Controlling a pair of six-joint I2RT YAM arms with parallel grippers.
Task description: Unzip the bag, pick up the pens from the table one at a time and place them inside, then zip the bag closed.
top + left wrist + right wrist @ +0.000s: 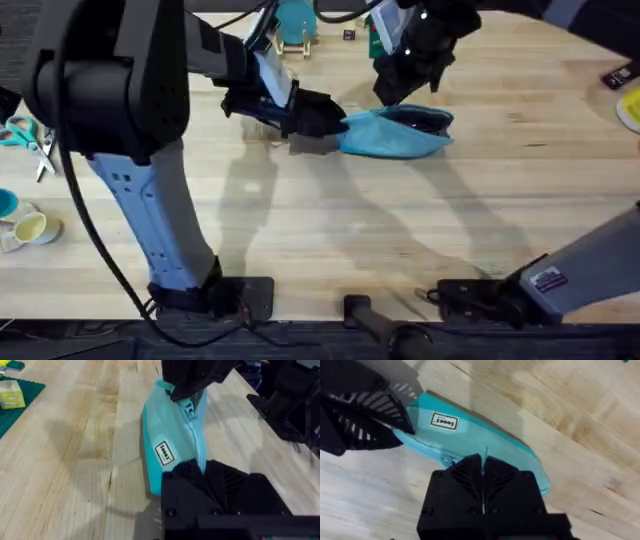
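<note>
Left gripper point(325, 115): black, low over the table point(330, 220), fingers clamped on the left end of the bag point(395, 135). In the left wrist view the same fingers point(200, 477) closed over the near end of the bag point(170, 435).

Right gripper point(410, 85): black, poised over the bag's middle; in the right wrist view its fingers point(482, 472) were pressed together to a hairline gap at the bag's zipper edge. What was pinched, if anything, was hidden by the fingers.

Bag: light blue pouch, lying on the table at centre-far, long axis left to right, held by the left gripper. White label point(444, 421) with dark lettering on its side; zipper point(192, 425) along the top, dark opening visible at the right end in the overhead view.

Table: light wooden planks. Scissors point(25, 135) at the far left edge; cup point(30, 230) nearer on the left edge; blue disc on stand point(295, 25) at the far edge, behind the left arm.
</note>
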